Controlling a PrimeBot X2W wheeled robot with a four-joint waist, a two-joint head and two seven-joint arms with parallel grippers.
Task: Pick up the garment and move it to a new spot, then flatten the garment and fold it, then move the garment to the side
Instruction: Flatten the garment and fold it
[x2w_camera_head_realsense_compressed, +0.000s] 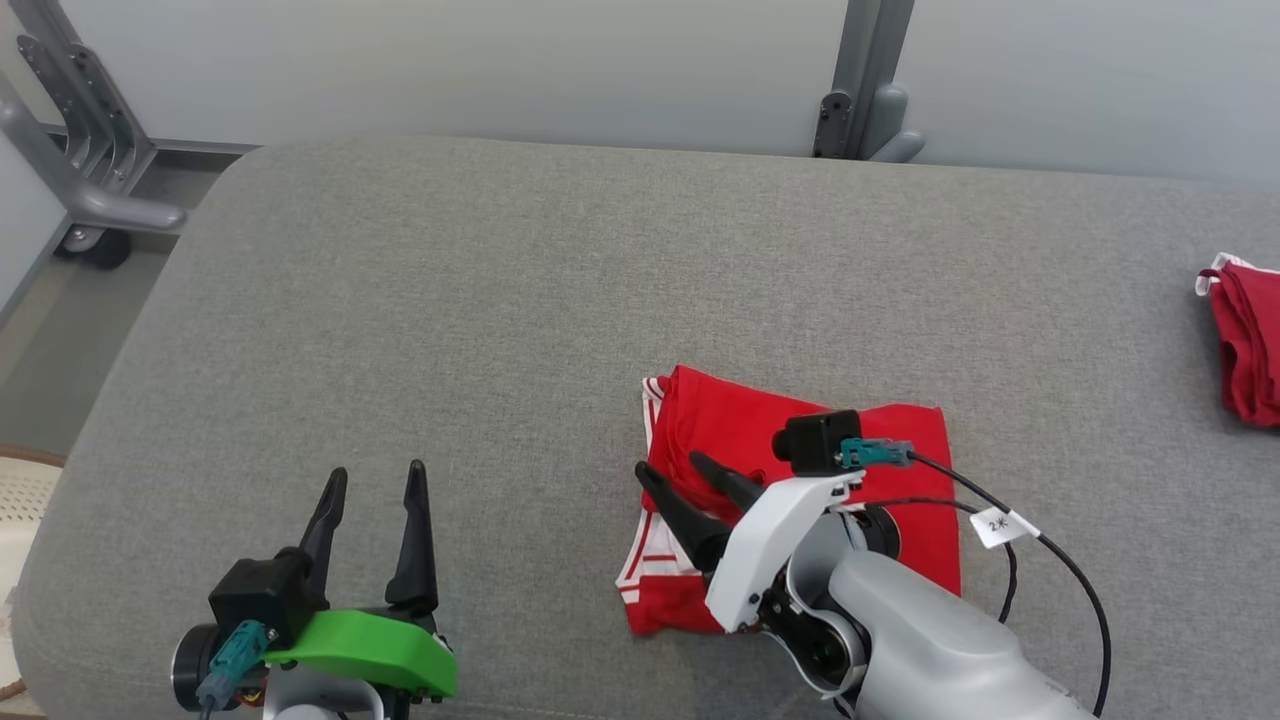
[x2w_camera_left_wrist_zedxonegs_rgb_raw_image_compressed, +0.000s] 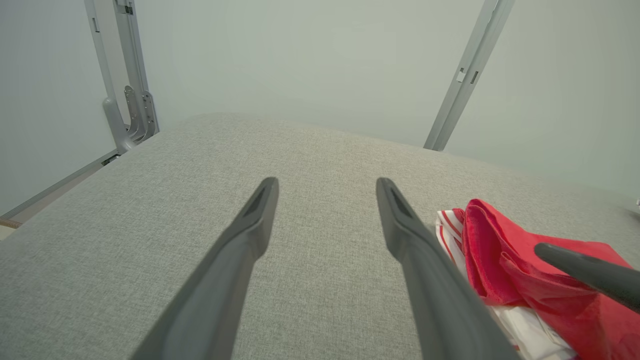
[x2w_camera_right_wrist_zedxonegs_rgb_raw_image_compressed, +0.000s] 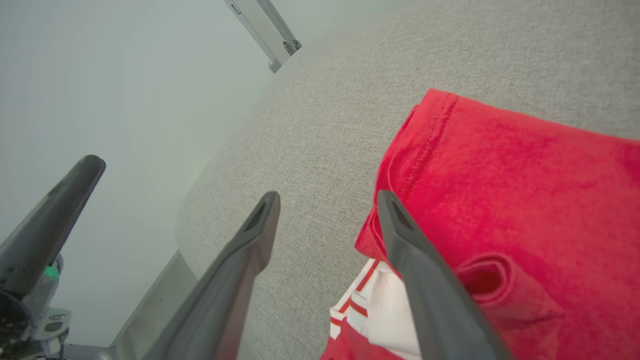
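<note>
On grey cushion (x2w_camera_head_realsense_compressed: 600, 280), folded red garment (x2w_camera_head_realsense_compressed: 800, 430), right hand (x2w_camera_head_realsense_compressed: 671, 464) over its edge, spread empty, left hand (x2w_camera_head_realsense_compressed: 377, 471) likewise

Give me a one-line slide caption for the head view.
Right gripper open at the edge of the folded red garment on the grey cushion; left gripper open, apart.

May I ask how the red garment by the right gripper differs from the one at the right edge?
The folded garment lies rumpled at its left side; the edge garment is a compact stack. The folded garment sits centrally; the edge garment is cut off by the frame. Both are red, white-trimmed.
</note>
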